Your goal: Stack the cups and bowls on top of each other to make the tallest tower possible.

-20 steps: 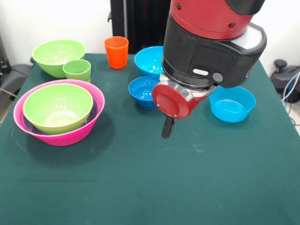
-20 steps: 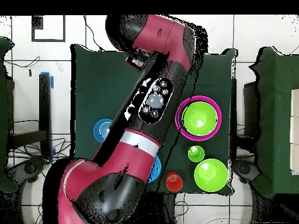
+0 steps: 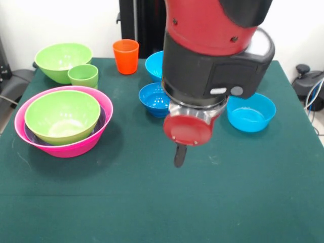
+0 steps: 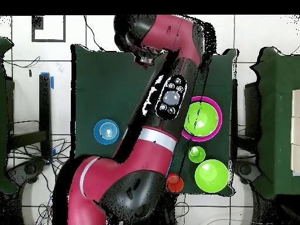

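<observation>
Here, glossy round bowls (image 3: 63,121) sit nested on green cloth (image 3: 152,202); gripper's (image 3: 179,154) state unclear.

From the front camera I see my arm (image 3: 212,55) shift toward the picture's left and nearer the camera, so the tool (image 3: 179,155) now hangs lower in the frame over bare table (image 3: 152,202). Overhead, the arm swings toward the pink bowl (image 4: 217,111) and overlaps its rim. It now hides more of the blue bowls behind it.
</observation>
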Controlling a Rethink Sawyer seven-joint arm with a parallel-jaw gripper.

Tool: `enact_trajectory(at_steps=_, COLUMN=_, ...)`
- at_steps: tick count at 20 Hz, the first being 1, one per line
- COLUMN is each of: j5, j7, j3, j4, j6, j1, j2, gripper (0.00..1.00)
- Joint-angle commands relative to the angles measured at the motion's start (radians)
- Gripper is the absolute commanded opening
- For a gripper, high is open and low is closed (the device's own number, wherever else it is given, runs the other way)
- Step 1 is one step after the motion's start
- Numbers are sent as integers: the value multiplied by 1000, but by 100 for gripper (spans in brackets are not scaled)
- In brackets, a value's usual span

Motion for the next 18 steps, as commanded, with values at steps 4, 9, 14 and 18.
enact_trajectory(at_steps=4, j5=-65, j7=-326, j3=206, j4=-30, j6=-111, j1=-27, j2=126, gripper=100)
enact_trajectory(at_steps=9, j5=-74, j7=-305, j3=222, j4=-21, j6=-139, j1=-19, j2=132, gripper=100)
enact_trajectory(at_steps=14, j5=-64, j7=-209, j3=225, j4=-24, j6=-190, j1=14, j2=167, gripper=100)
enact_trajectory(at_steps=18, j5=-37, j7=-94, j3=213, j4=-46, j6=-235, j1=50, j2=208, gripper=100)
